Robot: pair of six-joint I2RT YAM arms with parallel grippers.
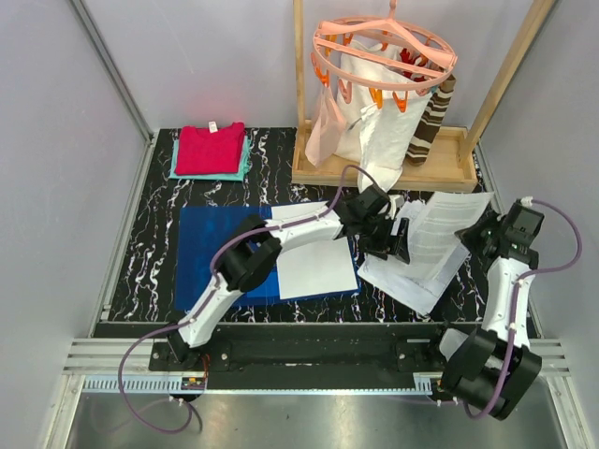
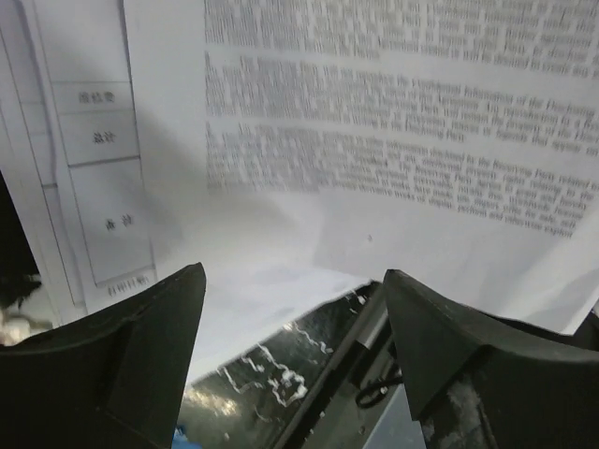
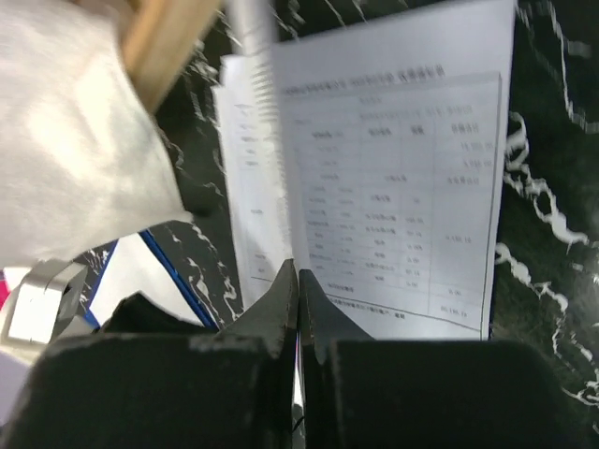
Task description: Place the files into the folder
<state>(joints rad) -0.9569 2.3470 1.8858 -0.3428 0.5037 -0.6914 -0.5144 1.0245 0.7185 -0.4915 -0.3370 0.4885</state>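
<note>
The blue folder lies flat on the left half of the table with one white sheet on its right part. The other files are a loose pile of printed sheets on the right, seen close in the wrist views. My left gripper reaches across to the pile's left edge. It is open, with the edge of the printed sheets and the marbled table between its fingers. My right gripper is at the pile's right edge, jaws pressed together with a thin white sliver of sheet between them.
Red and teal folded cloths lie at the back left. A wooden rack at the back holds a pink peg hanger with white garments hanging close above the files. Grey walls enclose the black marbled table.
</note>
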